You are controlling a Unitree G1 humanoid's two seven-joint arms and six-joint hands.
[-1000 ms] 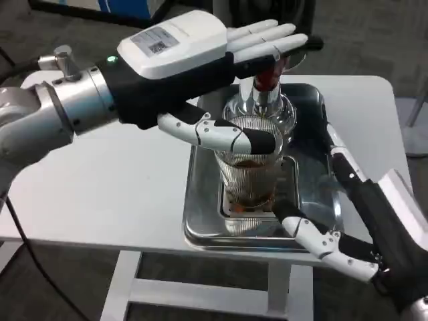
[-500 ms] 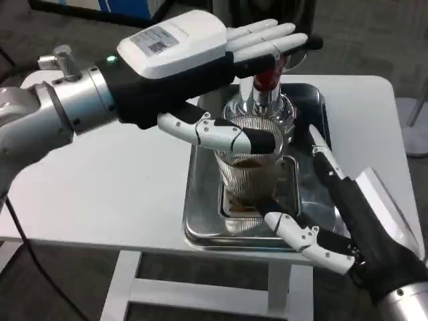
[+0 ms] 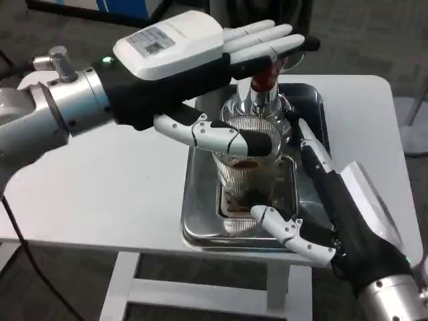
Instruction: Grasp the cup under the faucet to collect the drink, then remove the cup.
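Drink is being collected: faucet [image 3: 264, 80] is pressed by the left robot hand [image 3: 200, 60]; the cup [image 3: 246, 170] is flanked by the released right robot hand [image 3: 328, 214], closure needed next.

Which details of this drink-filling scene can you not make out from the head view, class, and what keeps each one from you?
- Faucet: its top and lever are covered by the left robot hand.
- Cup: the rim's near side is crossed by the left thumb; the fill level is blurred behind ribbed glass.
- Right robot hand: contact with the cup cannot be told; its forearm is cut by the bottom edge.
- Tray: the right side is covered by the right robot hand.
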